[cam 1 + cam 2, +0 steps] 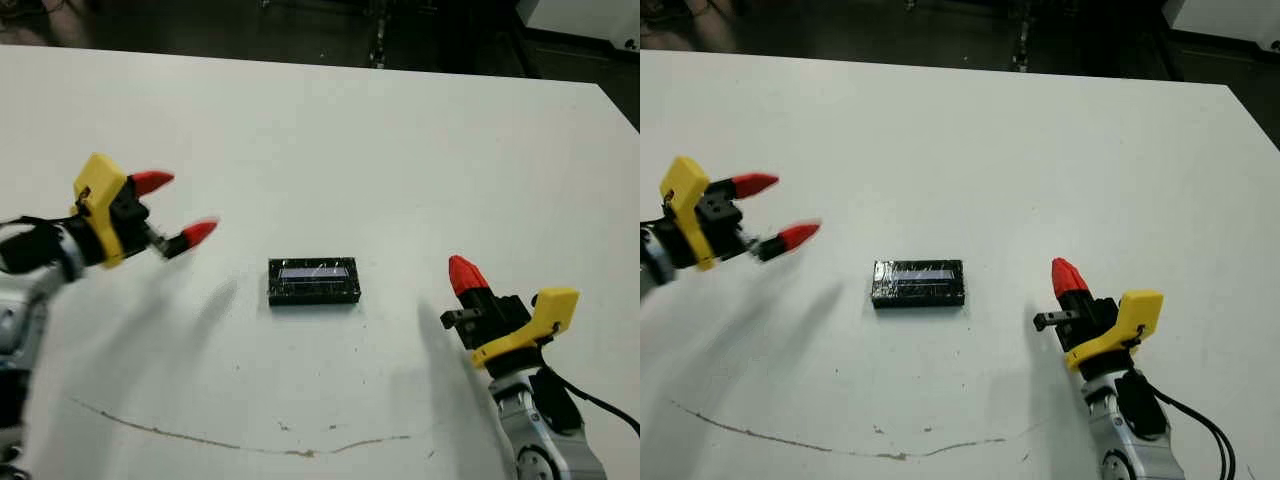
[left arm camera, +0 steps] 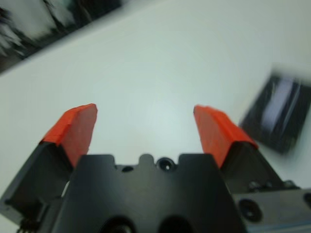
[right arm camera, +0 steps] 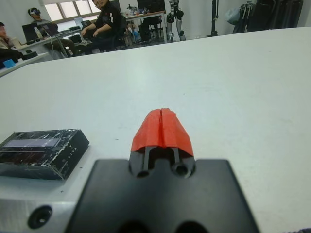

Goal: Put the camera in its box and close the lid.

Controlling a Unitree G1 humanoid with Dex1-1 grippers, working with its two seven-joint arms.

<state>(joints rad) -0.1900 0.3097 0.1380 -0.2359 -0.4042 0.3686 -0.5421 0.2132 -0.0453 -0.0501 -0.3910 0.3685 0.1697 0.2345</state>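
The lid (image 1: 313, 281), black and crinkly with a pale strip on top, lies flat in the middle of the table. It covers the box, so neither the white tray nor the camera shows. My left gripper (image 1: 176, 209) hovers open to the left of the lid, well apart from it, nothing between its fingers (image 2: 74, 128). The lid (image 2: 278, 119) shows blurred at the edge of the left wrist view. My right gripper (image 1: 462, 272) rests shut and empty to the right of the lid (image 3: 41, 151), its red fingertips (image 3: 162, 127) pressed together.
A thin brown scuff line (image 1: 240, 440) runs across the white table (image 1: 400, 150) near its front edge. Beyond the far edge, people (image 3: 104, 24) sit at desks among tripods and equipment.
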